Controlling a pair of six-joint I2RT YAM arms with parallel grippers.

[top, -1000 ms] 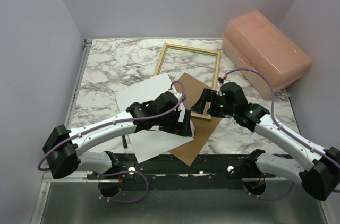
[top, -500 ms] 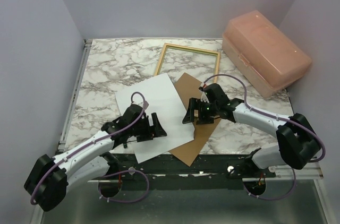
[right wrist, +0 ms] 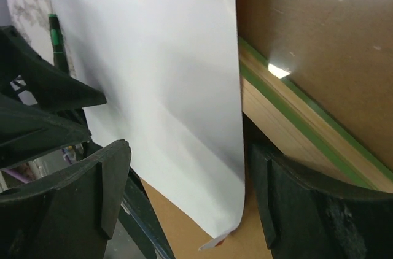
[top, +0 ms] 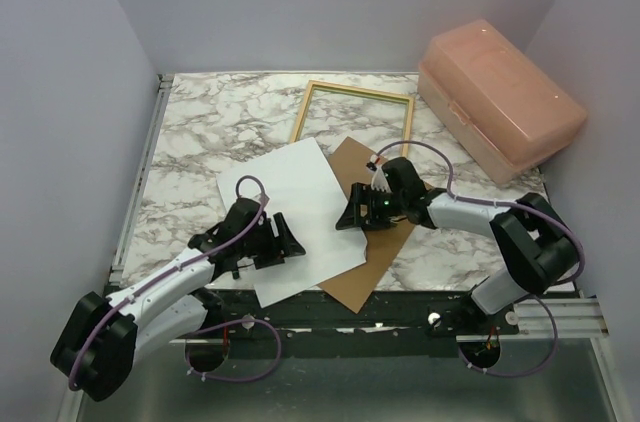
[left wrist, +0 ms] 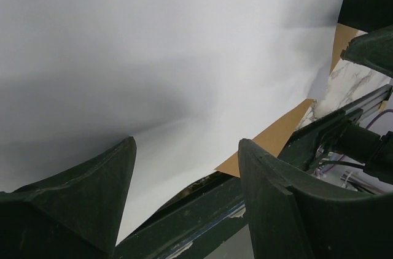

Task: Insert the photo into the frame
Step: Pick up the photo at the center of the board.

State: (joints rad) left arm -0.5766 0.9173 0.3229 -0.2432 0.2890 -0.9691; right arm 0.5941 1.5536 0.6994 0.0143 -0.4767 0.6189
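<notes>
The photo (top: 285, 207) lies white side up on the marble table, overlapping a brown backing board (top: 372, 247). The frame (top: 405, 132) lies behind it with its pale wood back up, its near part partly covered by the photo and lying on the board. My left gripper (top: 283, 242) is low over the photo's near-left part, open; in the left wrist view the white photo (left wrist: 172, 56) fills the space ahead of the left gripper (left wrist: 187, 142). My right gripper (top: 350, 217) is open at the photo's right edge. A curled corner of the photo (right wrist: 184, 118) lies between its jaws, beside the frame's green-edged rail (right wrist: 288, 108).
A pink lidded box (top: 500, 97) stands at the back right. The black rail (top: 330, 307) along the table's near edge runs just below the photo and the board. A thin green-tipped stick (right wrist: 54, 41) lies at the photo's near-left side. Grey walls enclose the table.
The left arm has drawn back toward the near left, its gripper now over the photo's near-left part. The right gripper has slid left onto the photo's right edge. Both pairs of jaws have narrowed somewhat.
</notes>
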